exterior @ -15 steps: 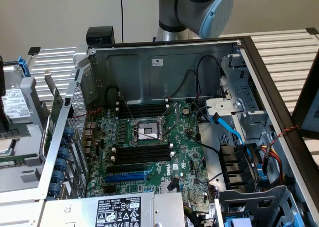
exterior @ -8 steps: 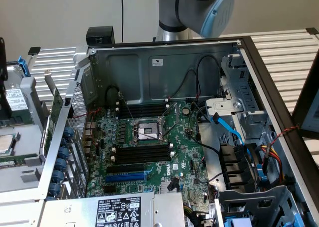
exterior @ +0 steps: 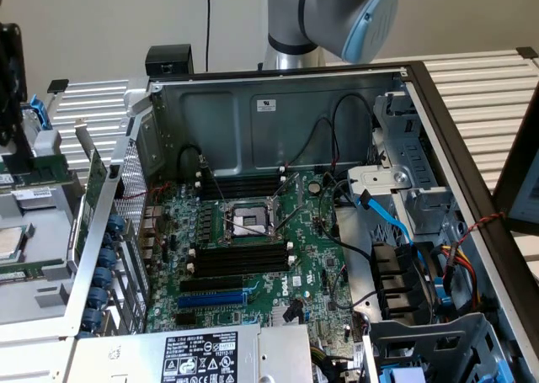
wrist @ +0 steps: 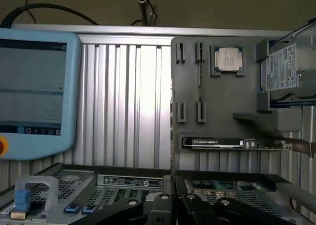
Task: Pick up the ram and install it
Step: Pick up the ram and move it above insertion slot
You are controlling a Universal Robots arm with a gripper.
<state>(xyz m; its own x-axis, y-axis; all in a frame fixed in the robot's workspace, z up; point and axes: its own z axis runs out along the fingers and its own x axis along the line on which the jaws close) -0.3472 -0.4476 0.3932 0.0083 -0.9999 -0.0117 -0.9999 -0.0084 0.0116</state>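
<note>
Wrist view: the claw (wrist: 172,209) is seen as black linkages drawn together, its fingers closed, and the ram is seen edge-on, held between them. It is held above the rim of the open computer case (exterior: 278,105), on the side that faces a grey tray (wrist: 222,101).

Another module (wrist: 199,81) is taken to be the thin strip seen edge-on in that tray, standing upright between 2 clips. Its colour and label cannot be told from this angle. It is well apart from the ram held in the claw. A processor (wrist: 227,59) is set just beside it in a square recess, and a hard drive (wrist: 284,67) in a blue bracket is placed beyond the processor, at the tray's far corner. A long black part (wrist: 217,142) with a white label is laid along the tray edge nearest the case. The tray is carried by a ribbed metal tabletop (wrist: 128,101), on which a blue-rimmed pendant (wrist: 32,91) with a screen is also laid.

In the exterior view, the motherboard (exterior: 312,231) is shown lying flat inside the case. A processor socket (exterior: 244,221) is seen near its middle, with 4 black memory slots (exterior: 242,261) just beside it and a blue expansion slot (exterior: 210,300) nearer the power supply (exterior: 198,355). The ram is not yet seated in those slots. The arm (exterior: 337,13) is seen behind the case's back wall.
</note>
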